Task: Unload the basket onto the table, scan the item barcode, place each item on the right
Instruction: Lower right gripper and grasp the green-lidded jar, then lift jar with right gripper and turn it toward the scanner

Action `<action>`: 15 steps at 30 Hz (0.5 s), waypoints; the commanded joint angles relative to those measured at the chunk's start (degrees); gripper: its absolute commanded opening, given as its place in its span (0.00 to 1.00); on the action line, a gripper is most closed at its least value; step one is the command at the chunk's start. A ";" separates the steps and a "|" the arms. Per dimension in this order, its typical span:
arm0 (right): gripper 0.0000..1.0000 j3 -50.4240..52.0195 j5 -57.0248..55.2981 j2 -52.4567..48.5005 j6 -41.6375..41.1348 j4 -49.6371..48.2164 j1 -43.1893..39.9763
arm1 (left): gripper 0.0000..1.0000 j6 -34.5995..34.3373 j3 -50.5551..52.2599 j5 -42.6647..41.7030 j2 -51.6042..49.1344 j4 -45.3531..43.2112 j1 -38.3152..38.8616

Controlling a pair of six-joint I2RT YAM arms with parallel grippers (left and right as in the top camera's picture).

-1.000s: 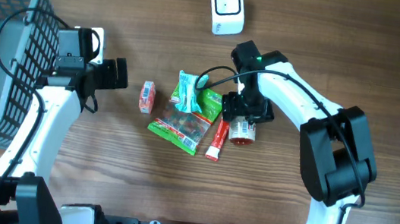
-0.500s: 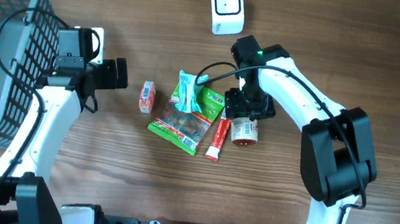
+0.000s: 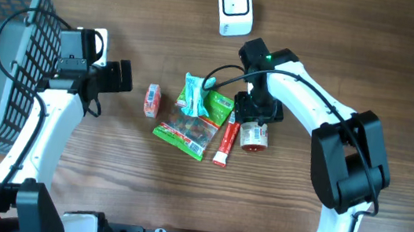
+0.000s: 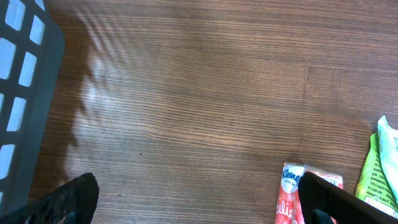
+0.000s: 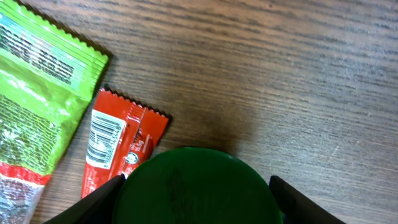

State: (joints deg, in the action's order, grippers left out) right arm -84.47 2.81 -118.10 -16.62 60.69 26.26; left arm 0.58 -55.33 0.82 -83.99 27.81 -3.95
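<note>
Item: I make out a small round jar with a dark green lid and white label [image 3: 253, 138], standing on the brown wooden table [image 3: 373, 49]. It is just right of centre in the overhead view, just beside a red foil sachet [image 3: 224, 144].
Right gripper [image 3: 254, 112]: it sits directly over the jar. In the wrist view its black fingers [image 5: 99, 200] flank the green lid at lower left and lower right, tight against its edge (whether they actually press on it, I cannot tell).
Left gripper [image 4: 196, 190]: jaws spread wide with nothing between them, over bare wood at centre left of the overhead view.
Pile: green plastic snack packets [image 3: 189, 130] lie left of the sachet. A small red tissue pack [image 3: 152, 100] lies apart further left, near the left gripper.
Scanner: a white box-shaped scanner [image 3: 234, 8] at top centre, well apart from the jar.
Basket: a grey mesh basket [image 3: 42, 9] in the upper left corner.
</note>
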 commanded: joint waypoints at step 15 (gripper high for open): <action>0.61 0.63 -12.72 28.76 -1.01 -3.85 0.02 | 1.00 0.28 -1.01 0.33 0.83 -0.17 -0.31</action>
State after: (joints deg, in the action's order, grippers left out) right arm -83.88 -5.34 -92.40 -16.67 57.21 26.26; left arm 0.58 -55.33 0.82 -83.99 27.79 -3.95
